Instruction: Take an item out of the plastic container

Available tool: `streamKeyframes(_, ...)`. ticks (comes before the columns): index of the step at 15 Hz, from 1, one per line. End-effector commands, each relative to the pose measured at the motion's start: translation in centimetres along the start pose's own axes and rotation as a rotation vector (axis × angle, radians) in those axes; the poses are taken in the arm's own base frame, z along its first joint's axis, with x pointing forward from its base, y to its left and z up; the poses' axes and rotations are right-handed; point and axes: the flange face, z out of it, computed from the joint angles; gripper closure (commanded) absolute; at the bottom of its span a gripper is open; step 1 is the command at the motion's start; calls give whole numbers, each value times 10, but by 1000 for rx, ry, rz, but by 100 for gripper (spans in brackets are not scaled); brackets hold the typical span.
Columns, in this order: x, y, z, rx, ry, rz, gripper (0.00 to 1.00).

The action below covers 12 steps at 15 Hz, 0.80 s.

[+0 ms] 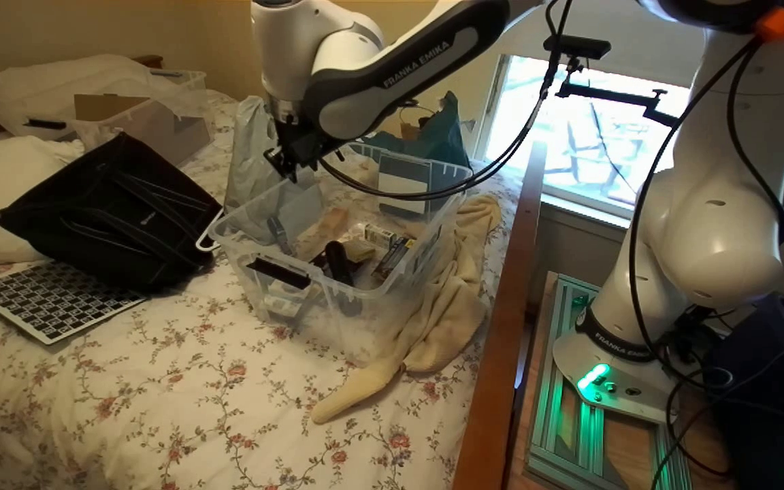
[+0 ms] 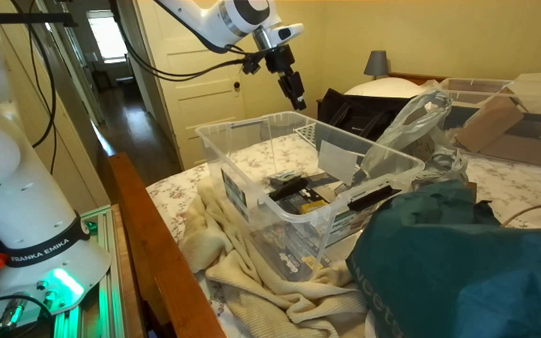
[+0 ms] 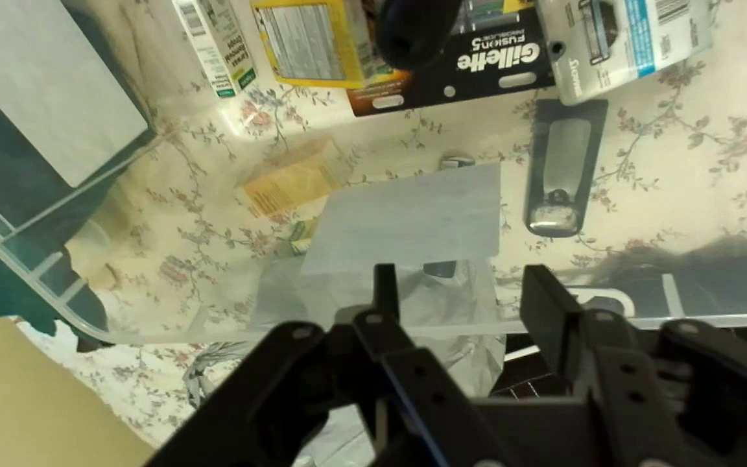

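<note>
The gripper is held up high with its jaws spread and nothing pinched between them, presumably so some item can be straddled. The plastic container is set underneath, tall walls and all, so the height's probably needed to clear the rim. Further down inside, an orange box is set apart from the crowded-in Gillette pack, so maybe it's more easily grabbed.

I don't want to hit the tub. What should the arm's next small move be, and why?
I'd probably shift the open hand inward before lowering it: in the wrist view it overlaps the rim of the plastic container, while the black Gillette pack lies farther inside.
</note>
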Motion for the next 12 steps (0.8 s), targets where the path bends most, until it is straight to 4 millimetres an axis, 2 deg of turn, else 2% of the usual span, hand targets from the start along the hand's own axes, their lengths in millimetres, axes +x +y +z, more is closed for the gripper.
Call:
streamKeyframes(1,14,-20,6,14,9,-63,71)
streamKeyframes(2,12,-22,10,20,-1,-69,63)
streamKeyframes(3,7,-24,14,27,-14,-66,23)
streamKeyframes(4,0,-25,18,35,-29,-55,26)
streamKeyframes(5,-8,-25,21,47,-48,-36,25)
streamKeyframes(9,-39,-21,37,92,-135,55,0)
streamKeyframes(12,-60,-22,51,151,-181,115,0)
